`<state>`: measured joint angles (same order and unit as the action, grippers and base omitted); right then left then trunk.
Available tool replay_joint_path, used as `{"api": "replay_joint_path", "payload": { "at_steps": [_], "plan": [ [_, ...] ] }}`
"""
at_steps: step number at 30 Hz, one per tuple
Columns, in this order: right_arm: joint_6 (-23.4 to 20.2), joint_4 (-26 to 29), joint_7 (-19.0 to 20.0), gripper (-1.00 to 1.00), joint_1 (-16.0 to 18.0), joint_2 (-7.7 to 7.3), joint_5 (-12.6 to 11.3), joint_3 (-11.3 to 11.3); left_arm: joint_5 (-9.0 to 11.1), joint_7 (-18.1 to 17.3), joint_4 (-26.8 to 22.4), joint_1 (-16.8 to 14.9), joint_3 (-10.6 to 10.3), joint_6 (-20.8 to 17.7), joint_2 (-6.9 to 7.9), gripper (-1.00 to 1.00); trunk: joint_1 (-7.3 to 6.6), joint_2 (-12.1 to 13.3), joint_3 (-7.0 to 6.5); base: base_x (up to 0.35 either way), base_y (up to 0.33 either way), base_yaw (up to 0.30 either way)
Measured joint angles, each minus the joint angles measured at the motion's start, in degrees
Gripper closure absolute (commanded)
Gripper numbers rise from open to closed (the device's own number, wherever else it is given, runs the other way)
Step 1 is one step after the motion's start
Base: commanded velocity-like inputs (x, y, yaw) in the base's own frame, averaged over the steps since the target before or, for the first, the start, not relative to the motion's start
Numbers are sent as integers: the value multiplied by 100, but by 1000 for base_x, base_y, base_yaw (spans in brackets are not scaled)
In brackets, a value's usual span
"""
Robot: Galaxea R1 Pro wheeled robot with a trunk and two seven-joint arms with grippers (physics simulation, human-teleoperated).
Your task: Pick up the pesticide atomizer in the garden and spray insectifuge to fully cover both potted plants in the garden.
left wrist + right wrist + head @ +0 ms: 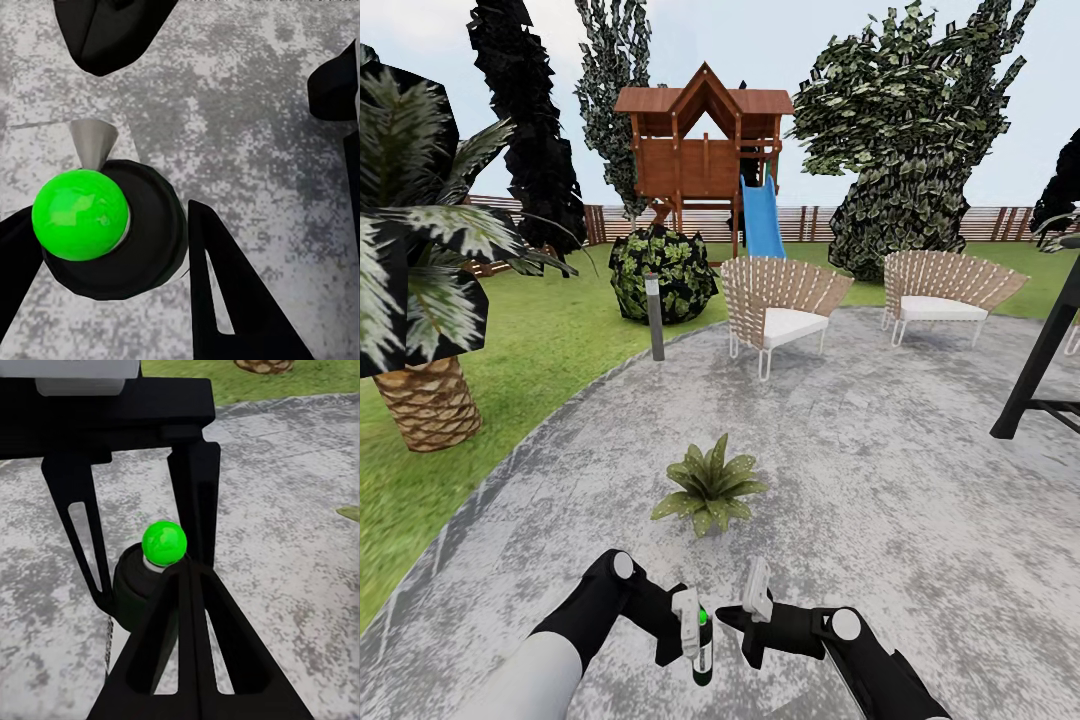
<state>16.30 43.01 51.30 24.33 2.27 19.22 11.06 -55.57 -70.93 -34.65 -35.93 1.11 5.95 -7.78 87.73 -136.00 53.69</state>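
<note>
Left gripper [690, 625] pinched the pesticide atomizer [702, 645] upright over the stone patio [880, 480], short of one potted plant [710, 487].

The bottle's bright green cap [80, 214] and grey nozzle [93, 142] showed from above in the left wrist view, dark fingers [232, 300] pressed against the bottle on either side. The right gripper [757, 600] hung just beside the atomizer, its fingers [191, 660] drawn close together with nothing between them. Beyond the potted plant, nothing lay on the paving between it and the atomizer. Farther behind the plant stood a grey lamp post [654, 316], a round bush [662, 274] and two wicker chairs [780, 305], with a wooden playhouse [703, 150] and blue slide [762, 215] near the slat fence [920, 223]. A palm [425, 300] rose on the lawn [510, 350] off the patio's edge, and a black frame leg [1040, 350] stood on the patio at the right, nearer than the chairs.
</note>
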Motion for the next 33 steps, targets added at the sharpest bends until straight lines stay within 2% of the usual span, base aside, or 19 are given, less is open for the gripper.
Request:
{"api": "replay_joint_path", "payload": {
  "at_steps": [17, 33],
  "plan": [
    [0, 0, 0, 100, 0, 0, 3, 0, 214, 2, 0, 0, 7, 5, -20, 100, 0, 0, 0, 0, 0, 0],
    [0, 0, 0, 100, 0, 0, 4, 0, 215, 1, 7, 0, 2, 9, -10, 100, 0, 0, 0, 0, 0, 0]
  ]
}}
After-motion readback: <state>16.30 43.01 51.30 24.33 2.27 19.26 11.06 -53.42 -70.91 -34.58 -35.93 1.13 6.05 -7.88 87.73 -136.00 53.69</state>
